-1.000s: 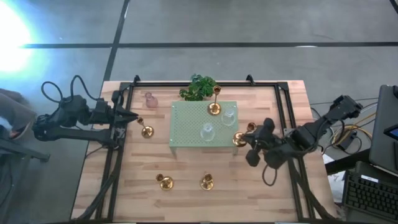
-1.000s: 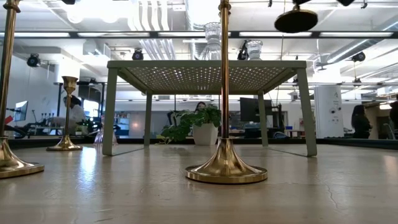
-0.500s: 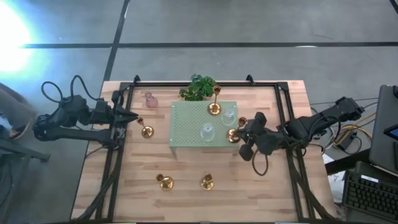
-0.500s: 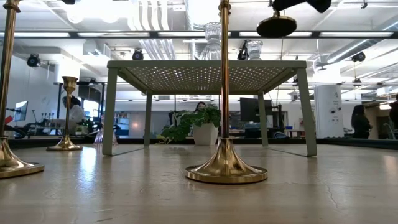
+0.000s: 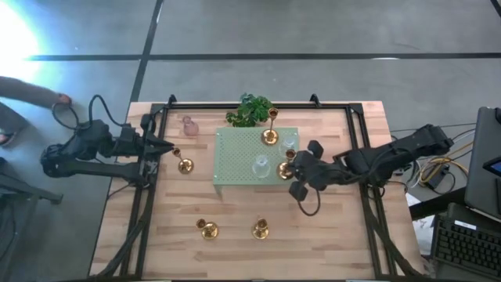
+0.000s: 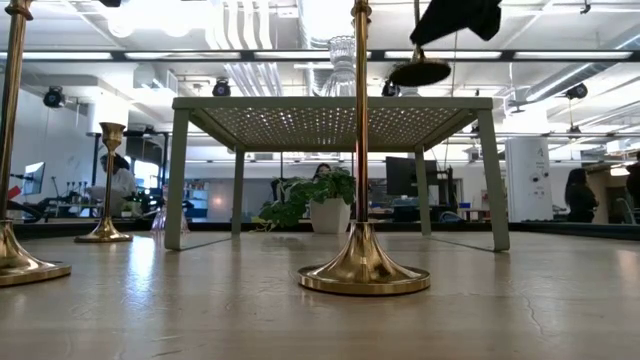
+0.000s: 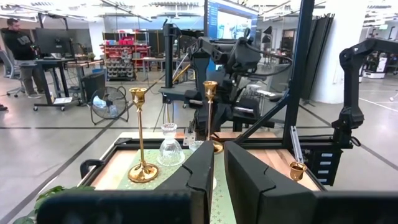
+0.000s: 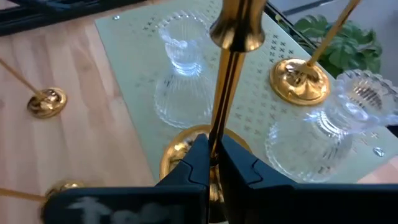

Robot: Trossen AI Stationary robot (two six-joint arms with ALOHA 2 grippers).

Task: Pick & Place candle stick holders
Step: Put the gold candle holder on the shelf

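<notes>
One brass holder (image 8: 231, 37) is clamped by its thin stem in the right gripper (image 5: 291, 163), stem upright, base (image 6: 420, 72) hanging just above the right edge of the green stand (image 5: 235, 160), right of centre frame. Next move likely straight down onto the stand. Left gripper (image 5: 166, 148), fingers together and empty, waits at the table's left edge.

The right arm's fingers (image 5: 290, 171), clamped on a thin-stemmed shiny gold brass candle holder (image 5: 286, 168), have carried it from beside the pale green perforated metal stand (image 5: 235, 157) toward nine o'clock, over the stand's three o'clock edge, while a person's foot (image 5: 61, 99) appeared off the tabletop's ten o'clock corner.
</notes>
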